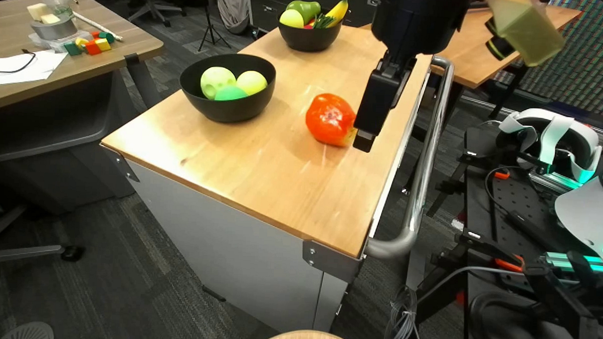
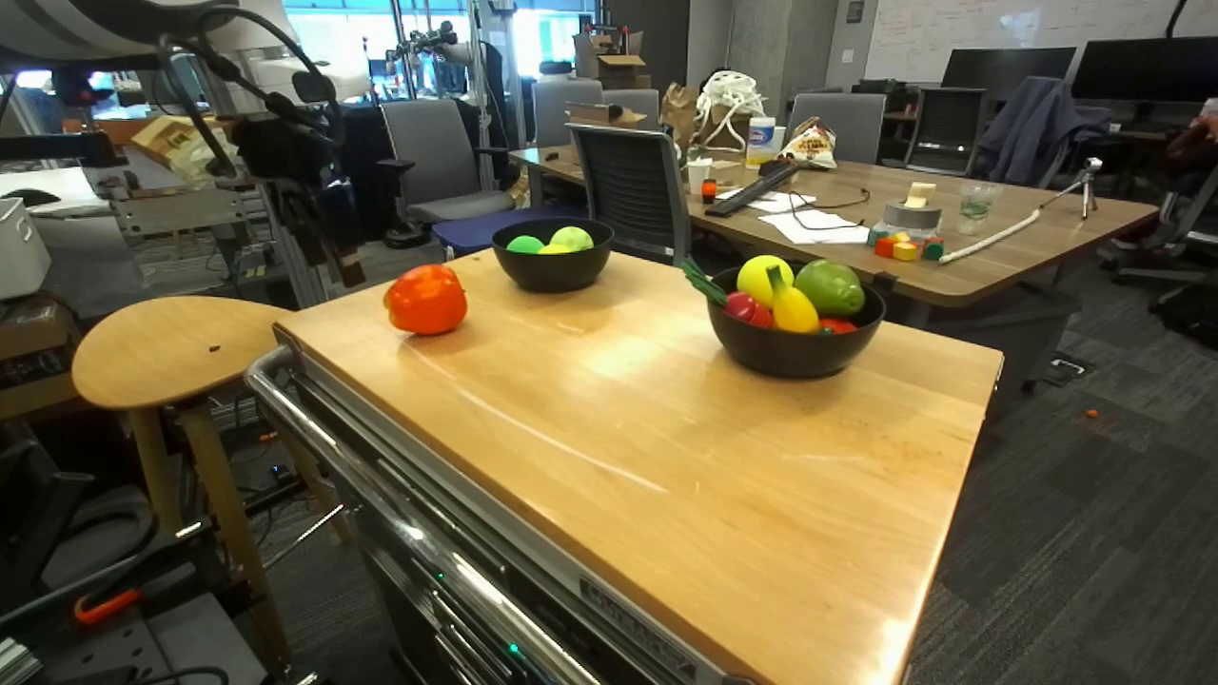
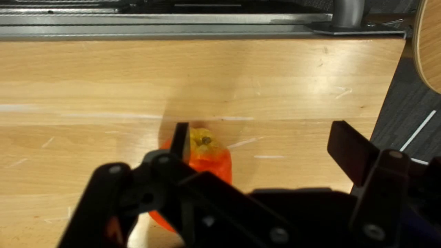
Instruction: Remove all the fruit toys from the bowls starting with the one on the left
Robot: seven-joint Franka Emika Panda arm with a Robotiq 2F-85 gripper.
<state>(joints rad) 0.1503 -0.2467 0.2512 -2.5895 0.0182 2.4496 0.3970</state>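
Note:
A red-orange bell pepper toy [image 1: 330, 119] lies on the wooden top, outside the bowls. My gripper [image 3: 259, 137] is open above it; in the wrist view one finger covers part of the pepper [image 3: 212, 162], and its stem end shows between the fingertips, with wood beyond it. A black bowl [image 1: 228, 112] holds light-green [image 1: 218, 81], yellow-green [image 1: 252, 81] and green [image 1: 231, 93] round toys. Farther along in that exterior view, another black bowl [image 1: 308, 40] holds a banana [image 1: 338, 11] and green fruit [image 1: 303, 9]; a dark-red toy [image 2: 748, 309] also shows in it.
A chrome handle [image 1: 430, 149] runs along the cart's long side. The wooden top [image 2: 609, 457] ends at this edge. A round stool [image 2: 171, 347] stands off the cart's end, and a larger table [image 2: 1009, 238] with blocks is beyond.

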